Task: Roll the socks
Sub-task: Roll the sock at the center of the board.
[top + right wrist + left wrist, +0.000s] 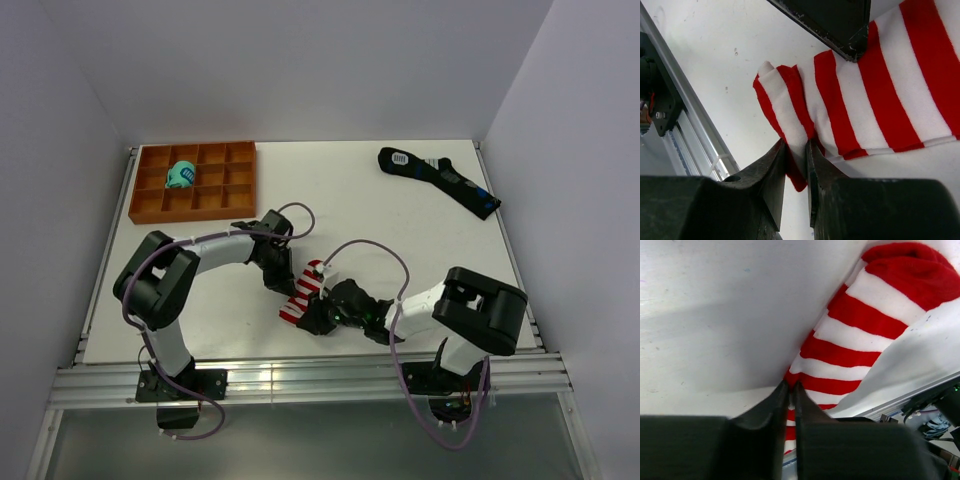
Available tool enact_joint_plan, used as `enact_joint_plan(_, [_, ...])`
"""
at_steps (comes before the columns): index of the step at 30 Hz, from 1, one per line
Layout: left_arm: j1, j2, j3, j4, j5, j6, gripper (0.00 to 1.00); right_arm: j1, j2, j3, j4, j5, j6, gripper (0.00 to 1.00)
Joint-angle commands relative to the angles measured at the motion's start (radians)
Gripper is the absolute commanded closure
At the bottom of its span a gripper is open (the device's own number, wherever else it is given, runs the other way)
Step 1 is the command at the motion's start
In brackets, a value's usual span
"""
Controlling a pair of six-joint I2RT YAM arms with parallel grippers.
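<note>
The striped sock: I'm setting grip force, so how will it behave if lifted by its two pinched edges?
Probably floppy: the striped sock folds over where the right gripper pinches it, so the middle would likely sag. Likely light for its size: it looks like thin knit fabric. Slipping seems unlikely, since the left gripper is closed on soft, textured cloth.

orange divided tray (145, 205) holding teal sock bundle (181, 175), black sock (440, 179) on white table (350, 200)
</note>
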Motion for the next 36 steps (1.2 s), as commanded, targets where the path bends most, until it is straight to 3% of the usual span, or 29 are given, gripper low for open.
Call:
enact_joint_plan(1, [0.003, 0.018, 0.015, -0.029, -0.051, 0.011, 0.93, -0.01, 0.058, 0.012, -0.191, -0.021, -0.033, 0.84])
enact_joint_plan(4, [0.011, 0.035, 0.019, -0.038, -0.089, -0.001, 1.0, -0.016, 0.072, 0.035, -0.217, -0.041, -0.044, 0.84])
enact_joint_plan(13, [0.12, 0.047, 0.016, -0.035, -0.145, -0.006, 1.0, -0.105, 0.182, 0.202, -0.377, -0.236, -0.139, 0.84])
enact_joint_plan(18, [0.146, 0.055, 0.003, -0.023, -0.161, -0.011, 1.0, -0.197, 0.238, 0.272, -0.462, -0.413, -0.17, 0.84])
enact_joint_plan(24, [0.152, 0.024, -0.033, 0.022, -0.16, -0.028, 0.99, -0.277, 0.291, 0.371, -0.602, -0.509, -0.225, 0.84])
enact_joint_plan(27, [0.152, -0.004, -0.036, 0.043, -0.145, -0.028, 0.94, -0.292, 0.347, 0.431, -0.668, -0.573, -0.248, 0.84])
enact_joint_plan(31, [0.151, -0.034, -0.025, 0.051, -0.149, -0.021, 0.68, -0.3, 0.397, 0.485, -0.725, -0.627, -0.279, 0.85])
enact_joint_plan(36, [0.152, -0.122, -0.046, 0.064, -0.18, -0.044, 0.59, -0.32, 0.419, 0.502, -0.752, -0.667, -0.291, 0.85])
